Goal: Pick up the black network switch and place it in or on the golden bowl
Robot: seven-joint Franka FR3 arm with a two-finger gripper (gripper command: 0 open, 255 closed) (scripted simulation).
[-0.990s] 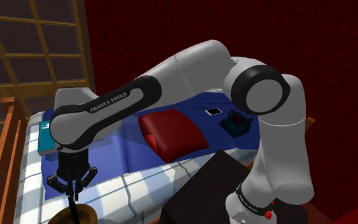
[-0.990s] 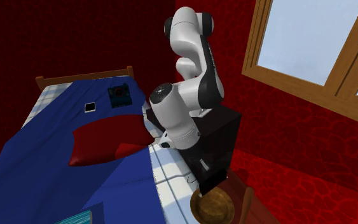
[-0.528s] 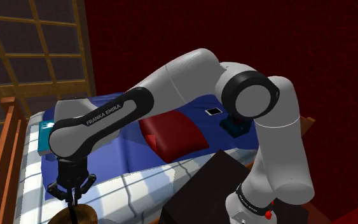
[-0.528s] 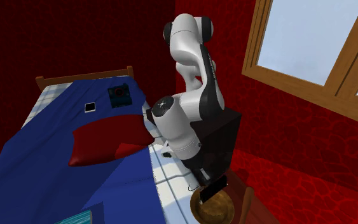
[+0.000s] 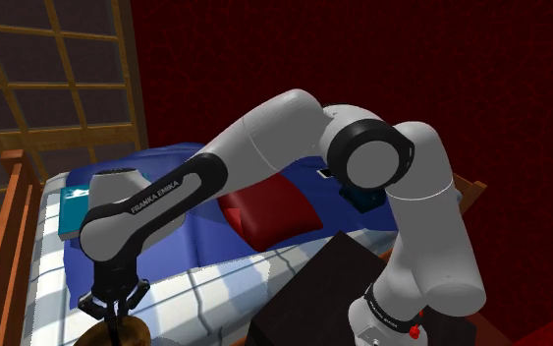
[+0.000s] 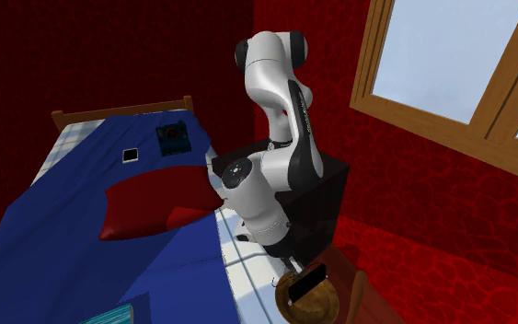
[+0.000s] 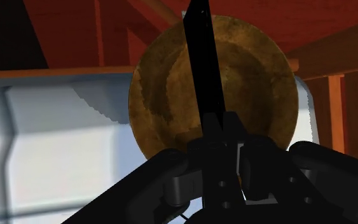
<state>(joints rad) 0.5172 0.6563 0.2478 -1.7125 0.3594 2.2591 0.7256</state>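
My gripper (image 5: 114, 307) is shut on the black network switch (image 5: 118, 330), a thin flat slab that hangs edge-down from the fingers. Right below it sits the golden bowl (image 5: 91, 339), at the shoulder view's bottom edge, on the corner of the bed. In the second exterior view the switch (image 6: 307, 283) has its lower end at the rim of the bowl (image 6: 314, 302). Seen from the wrist, the switch (image 7: 203, 70) runs out from the gripper (image 7: 225, 137) across the middle of the round bowl (image 7: 165, 95). I cannot tell whether switch and bowl touch.
The bed carries a blue cover (image 5: 205, 231), a red pillow (image 5: 264, 211), a teal book (image 5: 71, 211), a small white-framed device (image 6: 131, 155) and a dark blue object (image 6: 172, 138). A wooden bed rail (image 5: 9, 246) runs beside the bowl. My black stand (image 5: 333, 285) is at lower right.
The arm has come down steadily, carrying the switch lower toward the bowl. The gripper has stayed shut on the switch.
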